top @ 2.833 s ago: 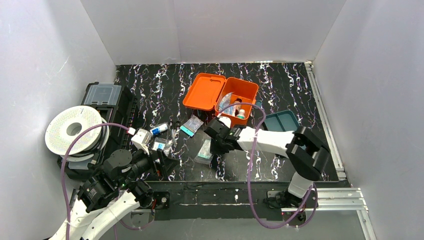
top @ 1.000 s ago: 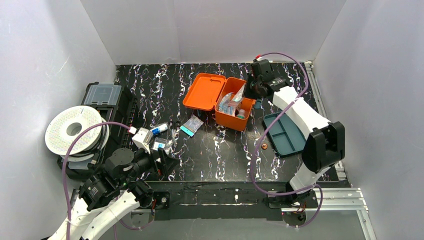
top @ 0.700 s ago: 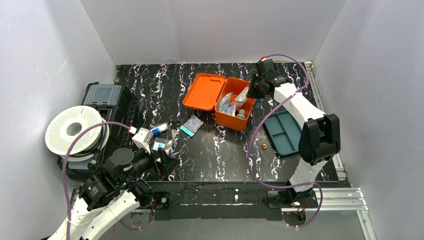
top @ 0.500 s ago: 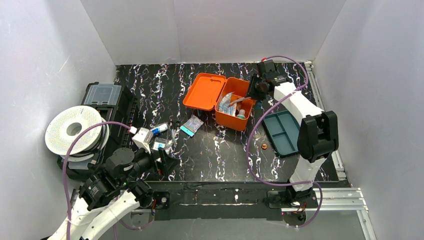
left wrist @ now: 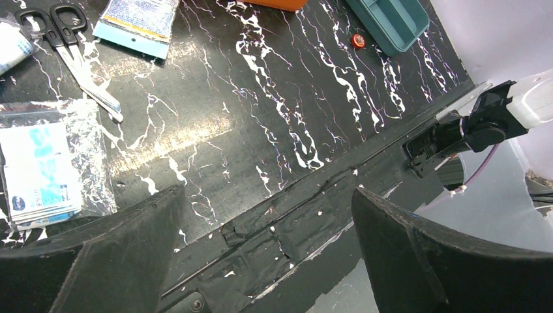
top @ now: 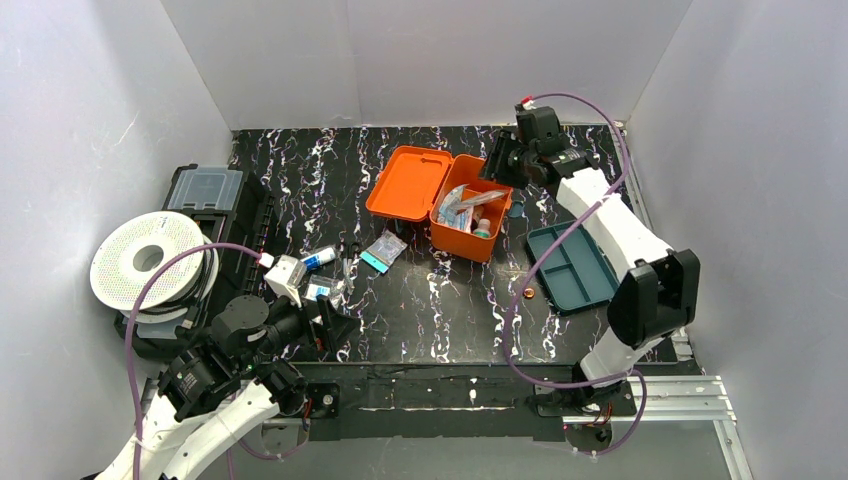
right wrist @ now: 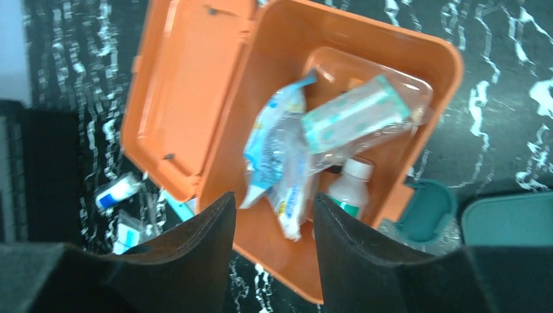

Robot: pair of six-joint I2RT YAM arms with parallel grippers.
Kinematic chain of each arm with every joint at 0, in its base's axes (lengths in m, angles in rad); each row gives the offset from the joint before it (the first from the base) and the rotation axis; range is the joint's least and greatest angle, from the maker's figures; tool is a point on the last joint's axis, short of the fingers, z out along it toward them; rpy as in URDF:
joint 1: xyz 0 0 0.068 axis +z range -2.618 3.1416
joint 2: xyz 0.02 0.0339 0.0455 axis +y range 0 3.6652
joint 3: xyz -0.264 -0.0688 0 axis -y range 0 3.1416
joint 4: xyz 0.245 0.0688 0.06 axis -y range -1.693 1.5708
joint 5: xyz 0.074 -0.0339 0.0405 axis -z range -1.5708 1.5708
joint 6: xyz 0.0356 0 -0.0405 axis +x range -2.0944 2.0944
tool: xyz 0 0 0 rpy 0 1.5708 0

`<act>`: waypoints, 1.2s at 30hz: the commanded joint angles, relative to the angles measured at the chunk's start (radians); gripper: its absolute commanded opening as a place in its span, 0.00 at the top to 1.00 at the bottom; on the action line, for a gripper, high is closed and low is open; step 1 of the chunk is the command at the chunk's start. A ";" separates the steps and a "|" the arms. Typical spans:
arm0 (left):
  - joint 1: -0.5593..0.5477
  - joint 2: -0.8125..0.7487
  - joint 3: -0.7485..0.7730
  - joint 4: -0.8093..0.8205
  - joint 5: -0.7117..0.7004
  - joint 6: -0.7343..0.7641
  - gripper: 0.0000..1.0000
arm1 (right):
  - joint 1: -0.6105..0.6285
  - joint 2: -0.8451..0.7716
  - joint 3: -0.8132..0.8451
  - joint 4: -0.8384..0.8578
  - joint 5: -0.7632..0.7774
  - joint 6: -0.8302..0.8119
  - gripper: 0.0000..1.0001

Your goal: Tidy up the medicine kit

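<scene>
The small bright-orange plastic medicine kit (top: 405, 185) sits open at the far middle of the black marbled table (top: 450, 310), with clear packets (right wrist: 274, 150) and a white bottle (right wrist: 349, 186) inside. The right gripper (right wrist: 272, 202) hovers above it, jaws partly apart (nothing between them). The left gripper (left wrist: 267, 195) gapes wide, empty, near the table's front edge.

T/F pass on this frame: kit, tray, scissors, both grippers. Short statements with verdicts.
1. The medicine kit is closed. False: it stands open.
2. A white bottle sits inside the kit. True.
3. The right gripper holds a packet. False: it is open and empty above the kit.
4. The teal tray lies on the table, right of the kit in the top view. True.
5. The left gripper is open and empty. True.
6. The scissors are in the kit. False: they lie on the table.
</scene>
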 commanded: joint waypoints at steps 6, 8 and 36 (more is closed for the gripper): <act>0.000 -0.017 -0.001 0.000 -0.005 0.006 0.01 | 0.186 -0.135 0.026 0.008 -0.001 -0.025 0.36; -0.001 -0.021 -0.002 -0.002 -0.012 0.004 0.00 | 0.230 -0.143 0.010 0.024 0.001 -0.016 0.33; 0.000 -0.144 0.008 -0.049 -0.163 -0.047 0.01 | 0.589 0.348 0.241 -0.006 0.120 -0.044 0.12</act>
